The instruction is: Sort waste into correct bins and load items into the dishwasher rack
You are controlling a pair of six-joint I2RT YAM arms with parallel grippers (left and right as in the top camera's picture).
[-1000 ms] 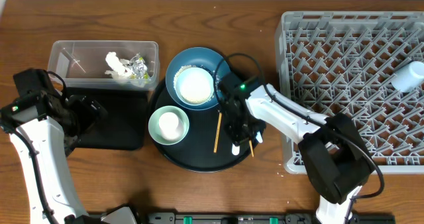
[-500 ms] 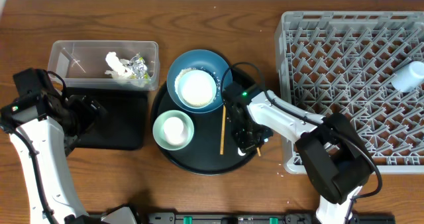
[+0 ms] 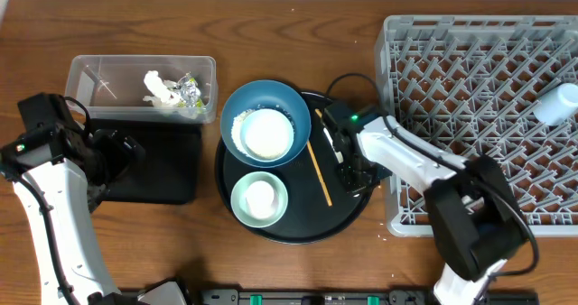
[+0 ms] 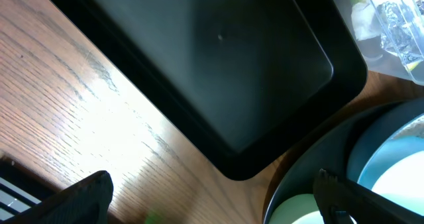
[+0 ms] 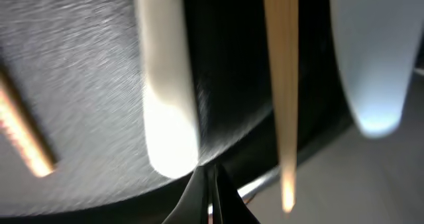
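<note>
The grey rack (image 3: 488,115) fills the right end of the desk (image 3: 36,25), and the only thing I can see in it is a white cup (image 3: 558,105) at its right side. Just beside its left wall sits the round black tray (image 3: 302,219), mid-desk. On the left stand the black rectangular tray (image 3: 167,174) and, behind it toward the far edge, the clear tub (image 3: 95,79) with tissue (image 3: 161,88) and a wrapper (image 3: 190,90) already inside.

On the round tray a blue dish (image 3: 291,106) carries a white bowl (image 3: 266,134). A green bowl (image 3: 240,197) sits nearer the front edge, and a chopstick (image 3: 320,170) lies to their right.

I judge the cutlery to be the step in hand. The right tool (image 3: 358,177) is clenched, its tips down at the tray's right side, and I see nothing gripped between them. The wrist view shows a second chopstick (image 5: 281,85) just beside those tips. Two pale blurred shapes, likely spoons (image 5: 165,85), lie flat alongside it.

The next move, to my eye, calls for spreading the jaws and straddling one thin stick before carrying it right to the rack. That pick looks fiddly, since it lies flat.

The left tool (image 3: 117,152) hangs released, jaws wide, over the rectangular tray, well apart from the cutlery.
</note>
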